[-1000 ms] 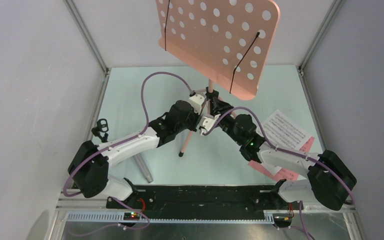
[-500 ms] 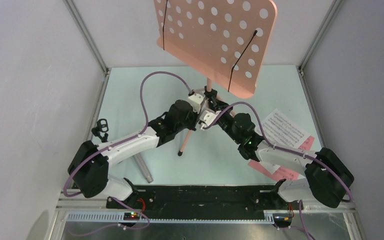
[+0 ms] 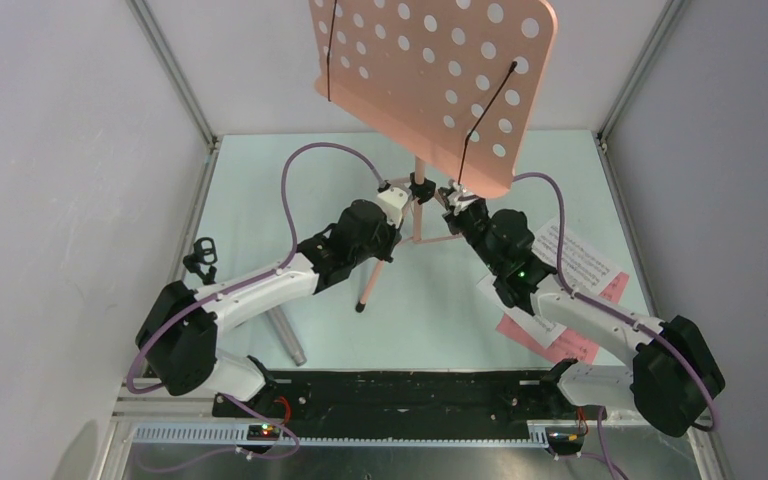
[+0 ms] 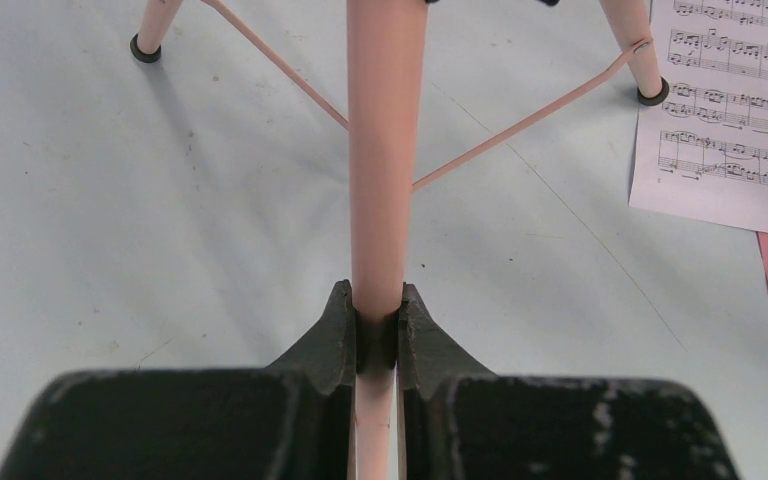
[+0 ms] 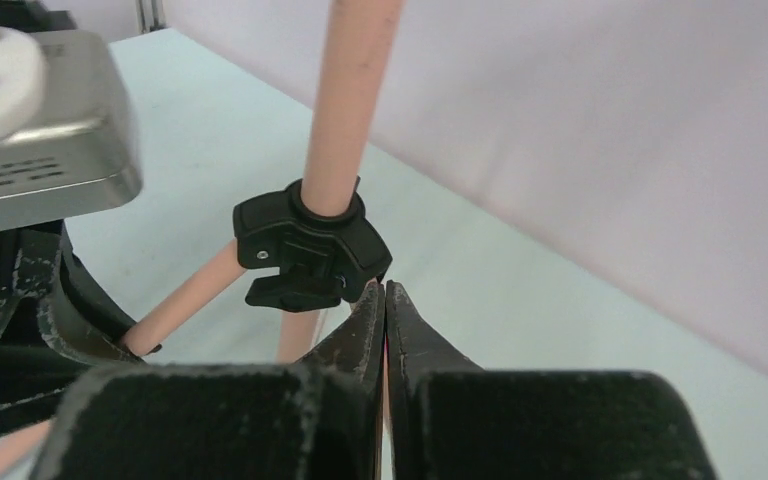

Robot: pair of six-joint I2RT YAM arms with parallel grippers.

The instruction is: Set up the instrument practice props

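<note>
The salmon-pink music stand stands upright at mid-table, its perforated desk (image 3: 430, 70) high at the top. My left gripper (image 3: 400, 212) is shut on the stand's pole (image 4: 385, 150), which runs between the jaws (image 4: 377, 310). My right gripper (image 3: 450, 202) is shut with nothing visible between the jaws, its tips (image 5: 385, 290) right beside the black clamp collar (image 5: 305, 240) on the pole. White sheet music (image 3: 575, 255) and a pink page (image 3: 570, 345) lie flat at the right. The grey microphone (image 3: 285, 335) lies near the left arm. The small black mic stand (image 3: 200, 258) stands at the left wall.
Grey enclosure walls with metal corner posts (image 3: 175, 80) surround the pale green table (image 3: 260, 190). The tripod feet (image 4: 145, 48) spread over the table; one foot (image 4: 650, 95) rests at the edge of the sheet music (image 4: 730, 110). The left arm's camera housing (image 5: 30, 120) sits close to my right fingers.
My right gripper has moved up and to the right, from below the pole joint to beside the clamp collar. The left gripper keeps its hold on the pole.
</note>
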